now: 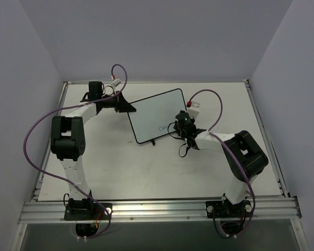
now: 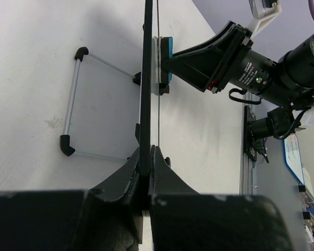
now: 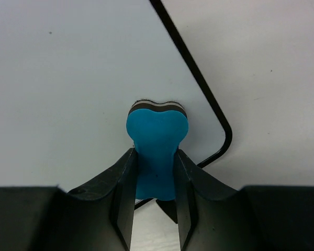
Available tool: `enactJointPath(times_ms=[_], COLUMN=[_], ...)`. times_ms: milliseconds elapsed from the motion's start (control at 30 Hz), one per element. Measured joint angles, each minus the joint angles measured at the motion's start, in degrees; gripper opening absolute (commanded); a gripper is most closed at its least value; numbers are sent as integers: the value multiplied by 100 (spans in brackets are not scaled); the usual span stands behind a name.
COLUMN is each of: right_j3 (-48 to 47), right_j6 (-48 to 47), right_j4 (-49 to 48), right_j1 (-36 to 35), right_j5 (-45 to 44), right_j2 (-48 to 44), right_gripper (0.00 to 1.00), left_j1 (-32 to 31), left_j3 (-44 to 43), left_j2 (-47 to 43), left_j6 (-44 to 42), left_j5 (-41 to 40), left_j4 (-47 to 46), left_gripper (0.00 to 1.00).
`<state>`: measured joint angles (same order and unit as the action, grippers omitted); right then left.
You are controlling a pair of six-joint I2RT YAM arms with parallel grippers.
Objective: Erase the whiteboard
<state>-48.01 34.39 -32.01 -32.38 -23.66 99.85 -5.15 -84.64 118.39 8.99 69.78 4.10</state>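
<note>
Whiteboard (image 1: pixel 154 112) sits mid-tabletop (image 1: pixel 120 162), propped on its wire stand (image 2: pixel 70 107). In the top view its long side runs from near-left to far-right.

Left gripper (image 2: pixel 148 157): clenched on the board's left edge. The wrist view shows the frame edge-on, pinched between both fingers.

Right gripper (image 3: pixel 156 154): clamped on the waist of the blue bone-shaped eraser (image 3: pixel 157 128). The felt end is pressed to the white face just inside the rounded frame corner (image 3: pixel 226 137).

A short run of blue writing (image 1: pixel 164 127) shows near the near-right edge, just beside the eraser. I judge the task barely started, with this writing still there.

How I'd run the stroke:
- Hold the left clamp firm as the brace. The board is upright on a thin stand, so wiping pressure will tip or skate it otherwise.
- Keep the felt flat on the surface and push squarely into the face.
- Sweep across the marks in short overlapping passes, stopping short of the frame lip so the eraser doesn't catch and twist in the fingers.
</note>
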Motion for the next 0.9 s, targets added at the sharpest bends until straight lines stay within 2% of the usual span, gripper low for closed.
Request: enactJointPath(times_ms=[233,367,600,900], right_j3=[-404,-483,-313,125], right_j6=[28,42,240,404], right_j4=[48,44,-214,-597], right_j1=[-522,-597,-308,573], right_j5=[-365,-413,-35,378], right_j2=[199,238,216,63], right_gripper=[0,0,0,0], left_j1=[0,-2,-26,-120], left_j3=[-4,-4,-4,-37], left_j2=[-11,-13,-15,-15], left_j6=[-28,-48,-35,2], left_j5=[-2,-2,-90,-166], left_j4=[9,22,57,90], left_gripper=[2,2,2,2])
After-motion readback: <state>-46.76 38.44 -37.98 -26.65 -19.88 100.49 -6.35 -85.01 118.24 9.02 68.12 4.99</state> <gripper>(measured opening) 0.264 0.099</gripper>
